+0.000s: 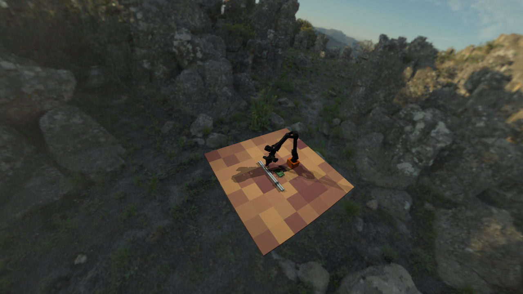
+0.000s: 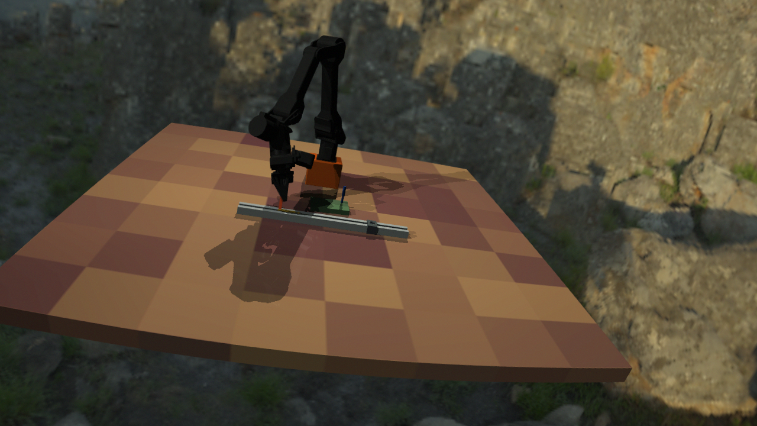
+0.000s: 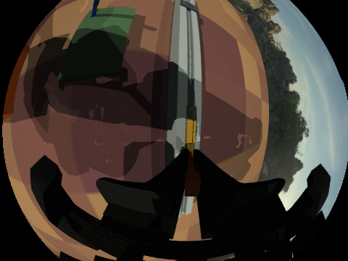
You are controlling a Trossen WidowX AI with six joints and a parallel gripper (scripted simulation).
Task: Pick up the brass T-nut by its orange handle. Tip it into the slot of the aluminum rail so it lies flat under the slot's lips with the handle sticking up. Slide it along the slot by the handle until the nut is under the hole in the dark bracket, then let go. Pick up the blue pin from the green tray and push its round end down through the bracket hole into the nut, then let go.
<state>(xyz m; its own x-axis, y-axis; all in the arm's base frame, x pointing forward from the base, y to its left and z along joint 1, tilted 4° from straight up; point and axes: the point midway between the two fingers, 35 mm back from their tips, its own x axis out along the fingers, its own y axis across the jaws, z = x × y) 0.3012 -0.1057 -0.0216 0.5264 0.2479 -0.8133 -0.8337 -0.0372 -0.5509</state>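
Rocky ground (image 1: 146, 219) (image 2: 661, 296): surrounding the table on the sides in view.

Checkered table (image 1: 270, 219) (image 2: 365, 286) (image 3: 225, 47): supporting arm, rail and tray.

Black arm (image 1: 294, 148) (image 2: 329, 90): rising from the far side, bending down toward the left part of the rail.

Metal rail (image 1: 270, 176) (image 2: 317, 219) (image 3: 183, 47): running left to right, slot facing up.

Orange base (image 1: 291, 165) (image 2: 323, 173) (image 3: 14, 87): standing beyond the rail.

Gripper (image 1: 267, 166) (image 2: 284, 200) (image 3: 191, 153): pointing down, fingers pinching the orange handle.

Green tray (image 1: 279, 174) (image 2: 333, 206) (image 3: 121, 22): lying between base and rail.

Dark bracket (image 1: 276, 183) (image 2: 372, 227) (image 3: 189, 6): straddling the rail near the right end.

Brass nut (image 2: 290, 212) (image 3: 190, 130): lying lengthwise along the slot, well left of the bracket; seating under the lips, cannot tell.

Blue pin (image 2: 343, 194) (image 3: 95, 8): standing upright in the tray, toward the right.

Orange handle (image 2: 280, 203) (image 3: 192, 185): sticking up at the nut's left end.
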